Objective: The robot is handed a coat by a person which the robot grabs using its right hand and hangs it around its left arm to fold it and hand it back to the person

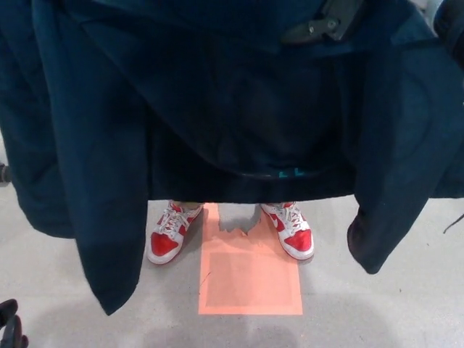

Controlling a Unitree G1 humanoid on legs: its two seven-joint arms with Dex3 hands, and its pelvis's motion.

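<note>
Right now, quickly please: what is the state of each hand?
Left hand: only a bit shows at the lower left corner; cannot be told.
Right hand: up at the coat; grip cannot be told.

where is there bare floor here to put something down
Bare floor lower right, under the hanging sleeve; also the orange patch by the sneakers. Above, the coat fills everything; the left robot hand sits bottom left.
</note>
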